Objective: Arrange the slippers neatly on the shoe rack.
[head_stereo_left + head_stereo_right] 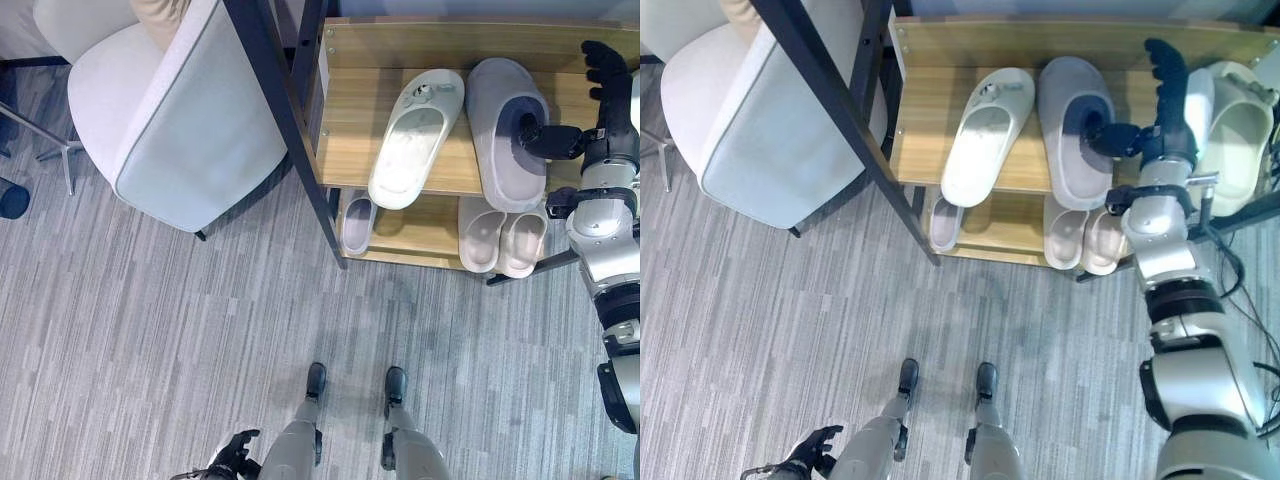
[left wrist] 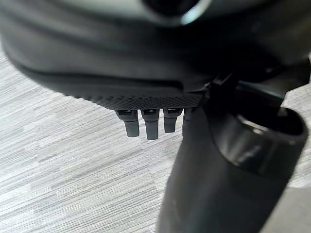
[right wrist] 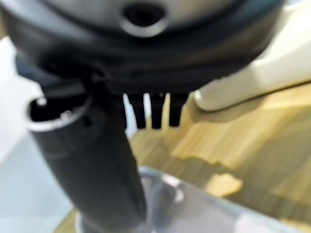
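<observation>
Top shelf of my shoe rack: white slipper, grey slipper, cream slipper. My right hand, fingers straight, thumb in the grey slipper's opening. My left hand hangs low, fingers relaxed

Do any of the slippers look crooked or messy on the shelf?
Yes. On the top shelf the white slipper lies tilted, its heel hanging over the front edge, while the grey slipper beside it sits straighter. The right hand is next to the grey one, thumb in its opening.
</observation>
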You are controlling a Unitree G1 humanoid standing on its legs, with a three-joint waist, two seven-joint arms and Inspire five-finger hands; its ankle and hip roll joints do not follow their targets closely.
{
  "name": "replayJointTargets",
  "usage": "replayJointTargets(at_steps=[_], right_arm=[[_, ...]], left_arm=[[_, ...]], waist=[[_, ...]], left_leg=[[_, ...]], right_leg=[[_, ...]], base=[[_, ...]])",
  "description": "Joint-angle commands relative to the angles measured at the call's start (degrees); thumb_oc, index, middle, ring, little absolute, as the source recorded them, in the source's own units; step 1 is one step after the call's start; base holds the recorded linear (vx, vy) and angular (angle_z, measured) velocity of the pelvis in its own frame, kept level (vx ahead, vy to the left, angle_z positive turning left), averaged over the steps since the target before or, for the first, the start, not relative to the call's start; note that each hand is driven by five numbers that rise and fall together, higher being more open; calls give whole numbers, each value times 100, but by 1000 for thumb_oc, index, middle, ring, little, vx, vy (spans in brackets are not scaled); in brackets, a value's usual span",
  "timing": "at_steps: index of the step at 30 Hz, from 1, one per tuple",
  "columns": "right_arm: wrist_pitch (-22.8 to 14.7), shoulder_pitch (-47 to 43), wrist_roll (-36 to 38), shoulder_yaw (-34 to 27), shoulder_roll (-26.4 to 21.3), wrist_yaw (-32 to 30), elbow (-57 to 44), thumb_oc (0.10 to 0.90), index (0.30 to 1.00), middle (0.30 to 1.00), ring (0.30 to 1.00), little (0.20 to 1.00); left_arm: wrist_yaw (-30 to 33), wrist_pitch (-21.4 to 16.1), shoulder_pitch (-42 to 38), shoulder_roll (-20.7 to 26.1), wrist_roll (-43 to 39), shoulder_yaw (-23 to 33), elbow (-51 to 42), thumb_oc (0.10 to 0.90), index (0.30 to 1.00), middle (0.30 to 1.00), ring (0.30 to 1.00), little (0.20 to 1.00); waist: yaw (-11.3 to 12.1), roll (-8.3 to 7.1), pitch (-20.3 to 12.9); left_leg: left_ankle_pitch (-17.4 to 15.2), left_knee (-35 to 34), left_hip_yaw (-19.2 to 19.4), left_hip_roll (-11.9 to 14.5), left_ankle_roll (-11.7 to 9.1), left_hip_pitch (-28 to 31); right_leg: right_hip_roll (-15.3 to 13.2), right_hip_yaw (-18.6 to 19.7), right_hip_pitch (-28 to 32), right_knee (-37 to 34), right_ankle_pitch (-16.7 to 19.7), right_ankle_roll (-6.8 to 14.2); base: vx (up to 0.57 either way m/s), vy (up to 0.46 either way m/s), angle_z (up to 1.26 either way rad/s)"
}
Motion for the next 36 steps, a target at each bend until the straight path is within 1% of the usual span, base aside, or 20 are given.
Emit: replayJointTargets(at_steps=[1,4,5,6,7,12,15,19,20,21,22,24,25,26,28,29,30,31,32,36], right_arm=[[-307,-486,146,33,-338,-21,-153,585,578,578,578,578],[-305,-328,206,18,-302,29,-65,525,488,488,488,488],[-298,-293,206,12,-294,44,-79,493,439,439,439,439],[-291,-219,200,-8,-273,56,-41,420,331,331,331,331],[-292,-218,200,-10,-273,56,-41,400,300,300,300,300],[-241,2,132,-96,-220,66,-21,400,300,300,300,300],[-212,298,54,-296,-185,8,-190,400,300,300,300,300],[-180,907,-154,-715,-30,-115,-699,400,300,300,300,300],[-178,912,-155,-720,-30,-115,-702,400,300,300,300,300],[-221,1293,-257,-951,99,-172,-1210,400,300,300,300,300],[-206,1338,-269,-986,107,-174,-1245,400,300,300,300,300],[-243,1856,-470,-1281,303,-234,-1871,400,300,300,300,300],[-249,2352,-672,-1655,559,-359,-2305,400,300,300,300,300],[-282,2615,-724,-1818,811,-401,-2610,400,300,300,300,300],[-296,3058,-889,-2006,1051,-367,-3026,400,300,300,300,300],[-327,3277,-862,-2053,1266,-301,-3272,400,300,300,300,300],[-306,3323,-870,-2076,1287,-292,-3318,400,300,300,300,300],[-406,3719,-674,-2101,1628,-120,-3592,400,300,300,300,300],[-396,3746,-674,-2112,1638,-112,-3616,400,300,300,300,300],[-556,4720,245,-2101,2295,583,-4208,400,300,300,300,300]], left_arm=[[85,12,42,244,-21,-193,366,800,900,900,900,900],[81,28,48,259,-28,-159,407,800,900,900,900,900],[81,33,49,256,-34,-143,414,800,900,900,900,900],[72,38,42,268,-44,-117,426,800,900,900,900,900],[71,38,42,269,-44,-117,426,800,900,900,900,900],[53,56,39,247,-36,-88,451,800,900,900,900,900],[47,88,-37,220,-51,-43,468,800,900,900,900,900],[87,155,-202,238,-9,99,496,800,900,900,900,900],[87,155,-201,240,-9,97,496,800,900,900,900,900],[98,189,-246,209,5,202,490,800,900,900,900,900],[98,190,-242,219,5,190,490,800,900,900,900,900],[93,242,-379,152,22,292,462,800,900,900,900,900],[136,286,-341,125,203,299,467,800,900,900,900,900],[165,312,-297,92,300,297,496,800,900,900,900,900],[97,346,-258,39,339,372,532,800,900,900,900,900],[88,353,-225,14,335,414,533,800,900,900,900,900],[88,353,-210,26,336,405,530,800,900,900,900,900],[68,368,-178,-45,332,491,538,800,900,900,900,900],[68,369,-167,-39,332,485,535,800,900,900,900,900],[3,384,-104,-125,271,658,477,800,900,900,900,900]], waist=[[99,-363,-326],[101,-380,-319],[98,-382,-319],[94,-388,-316],[94,-389,-317],[72,-402,-315],[29,-428,-324],[-52,-462,-409],[-50,-463,-410],[-106,-482,-459],[-95,-490,-462],[-171,-516,-524],[-215,-528,-606],[-233,-530,-647],[-270,-544,-742],[-290,-550,-789],[-283,-561,-797],[-346,-581,-872],[-342,-587,-875],[-460,-633,-1078]], left_leg=[[-468,50,218,-239,95,213],[-462,49,220,-250,94,204],[-462,47,221,-252,94,206],[-461,40,220,-258,92,207],[-460,39,219,-259,92,207],[-475,36,236,-262,99,242],[-498,34,252,-257,111,285],[-580,25,284,-255,145,406],[-580,25,284,-255,146,407],[-620,20,303,-251,167,463],[-622,20,302,-251,167,469],[-652,18,328,-244,179,543],[-680,19,338,-250,202,632],[-700,14,362,-248,210,685],[-732,8,371,-256,225,790],[-741,6,383,-255,233,831],[-743,6,383,-256,234,838],[-757,6,414,-254,252,923],[-758,6,414,-254,252,931],[-786,6,464,-250,260,1145]], right_leg=[[-260,335,61,105,-484,465],[-257,322,73,100,-489,461],[-259,320,73,99,-490,461],[-262,318,71,95,-490,461],[-262,318,72,95,-490,461],[-271,325,95,91,-485,469],[-273,336,136,89,-493,473],[-292,337,248,72,-522,469],[-292,337,249,72,-522,469],[-292,363,294,64,-537,466],[-293,363,301,63,-538,466],[-290,371,363,62,-551,458],[-290,380,465,56,-571,448],[-294,385,516,48,-574,449],[-288,382,617,33,-595,449],[-286,381,658,30,-599,450],[-287,380,665,30,-601,450],[-282,392,735,30,-595,450],[-283,391,743,30,-597,450],[-265,409,937,30,-606,446]], base=[[1,-2,6],[1,-3,3],[0,0,0],[0,0,0],[-8,4,3],[-2,4,1],[0,0,0],[0,0,0],[0,0,0],[0,0,0],[34,7,1],[30,9,-3],[49,29,-2],[55,39,0],[30,36,-2],[11,22,-5],[0,0,0],[0,0,0],[0,0,0],[-12,16,-13]])
